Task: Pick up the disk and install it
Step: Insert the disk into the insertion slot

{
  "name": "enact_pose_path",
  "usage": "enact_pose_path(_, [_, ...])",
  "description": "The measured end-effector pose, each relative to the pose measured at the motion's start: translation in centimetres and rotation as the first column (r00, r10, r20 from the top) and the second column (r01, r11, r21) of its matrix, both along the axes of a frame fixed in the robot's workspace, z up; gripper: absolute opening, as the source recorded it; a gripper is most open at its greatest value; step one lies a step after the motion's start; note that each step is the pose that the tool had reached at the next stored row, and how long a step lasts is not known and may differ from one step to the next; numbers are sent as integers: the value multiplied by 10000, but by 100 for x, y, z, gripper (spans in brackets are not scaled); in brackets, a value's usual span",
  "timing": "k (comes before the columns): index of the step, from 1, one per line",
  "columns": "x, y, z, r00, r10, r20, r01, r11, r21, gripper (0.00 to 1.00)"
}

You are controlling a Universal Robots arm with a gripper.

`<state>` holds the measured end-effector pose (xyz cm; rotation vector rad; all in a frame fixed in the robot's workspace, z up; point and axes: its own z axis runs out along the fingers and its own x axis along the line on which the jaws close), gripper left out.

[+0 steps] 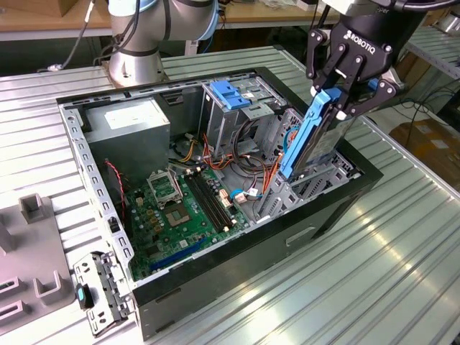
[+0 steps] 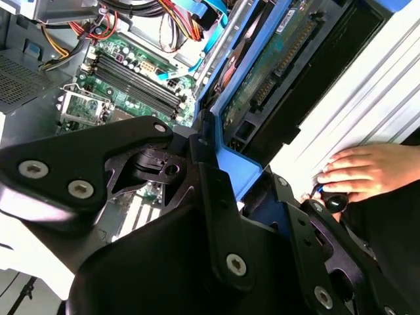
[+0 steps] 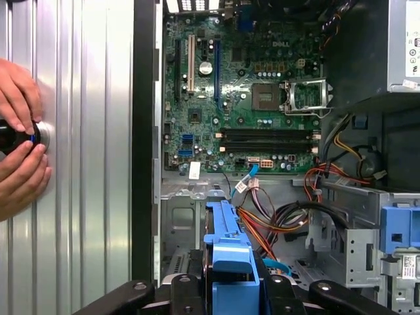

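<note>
Disk is hanging steeply tilted over the open computer case; I am clamping its upper end tight in my pincer.

disk top hidden by pincer, hands cropped by edge

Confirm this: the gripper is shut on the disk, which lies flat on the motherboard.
Wrong on the pose. The gripper is shut on the disk, which stands steeply on edge at the drive bay, beside the motherboard, as the exterior view shows.
</note>
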<state>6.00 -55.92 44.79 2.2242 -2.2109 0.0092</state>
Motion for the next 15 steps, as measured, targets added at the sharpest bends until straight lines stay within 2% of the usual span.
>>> enact_pose_path(15, [0, 0, -26, 10000, 0, 0, 0, 10000, 0, 37])
